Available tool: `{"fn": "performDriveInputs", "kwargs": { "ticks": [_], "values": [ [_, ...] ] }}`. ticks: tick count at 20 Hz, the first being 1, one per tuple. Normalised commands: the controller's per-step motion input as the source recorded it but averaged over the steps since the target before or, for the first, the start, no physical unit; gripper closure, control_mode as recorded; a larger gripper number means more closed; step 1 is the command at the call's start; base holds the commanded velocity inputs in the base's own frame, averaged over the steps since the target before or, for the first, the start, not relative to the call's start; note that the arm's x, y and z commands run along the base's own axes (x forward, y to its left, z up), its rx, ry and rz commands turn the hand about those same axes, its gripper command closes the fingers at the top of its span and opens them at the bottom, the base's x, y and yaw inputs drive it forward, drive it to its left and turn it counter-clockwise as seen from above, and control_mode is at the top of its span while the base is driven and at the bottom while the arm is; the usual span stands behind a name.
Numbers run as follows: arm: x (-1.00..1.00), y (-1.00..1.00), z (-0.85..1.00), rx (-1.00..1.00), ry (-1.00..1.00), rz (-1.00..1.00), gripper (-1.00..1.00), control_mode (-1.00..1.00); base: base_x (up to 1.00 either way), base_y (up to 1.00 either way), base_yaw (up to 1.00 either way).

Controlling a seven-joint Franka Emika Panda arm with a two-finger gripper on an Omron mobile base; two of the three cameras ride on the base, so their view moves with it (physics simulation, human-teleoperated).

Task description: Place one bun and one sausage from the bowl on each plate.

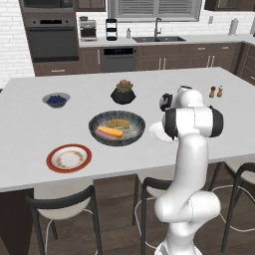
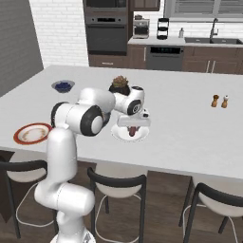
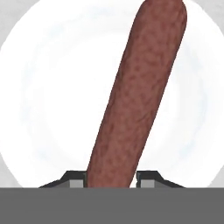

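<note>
A long brown sausage [image 3: 135, 96] hangs over a plain white plate [image 3: 43, 87], and my gripper [image 3: 111, 177] is shut on its near end. In the right base view the gripper [image 2: 134, 124] points down just above that white plate [image 2: 121, 135], with the sausage [image 2: 133, 131] at its tips. To the left stands the wide dark grey bowl [image 1: 99, 137], holding a tan bun [image 1: 118, 123] and an orange elongated piece [image 1: 109, 132]. A red-rimmed plate [image 1: 68, 158] with nothing on it lies near the counter's front left edge. The arm hides most of the white plate [image 1: 155, 132] in the left base view.
A small grey bowl of blue berries [image 1: 56, 99] and a black pot with a plant [image 1: 123, 93] stand behind the bowl. Salt and pepper shakers [image 1: 216, 91] are at the far right. Dark stools [image 1: 64, 204] line the counter's front edge.
</note>
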Motion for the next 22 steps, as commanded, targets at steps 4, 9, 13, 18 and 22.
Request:
{"fn": "performDriveInputs", "kwargs": {
  "ticks": [4,9,13,18,22],
  "values": [
    [0.24,-0.03,-0.12,0.00,-0.04,0.03,1.00,-1.00,0.00,0.00,0.00],
    [0.13,-0.07,-0.03,0.00,0.00,0.00,-1.00,-1.00,0.00,0.00,0.00],
    [0.00,0.00,0.00,0.00,0.00,0.00,-1.00,-1.00,0.00,0.00,0.00],
    [-0.13,0.07,0.32,0.00,0.00,0.00,-1.00,-1.00,0.00,0.00,0.00],
    [-0.51,0.53,0.97,0.00,-0.04,0.04,-1.00,-1.00,0.00,0.00,0.00]
  ]
}}
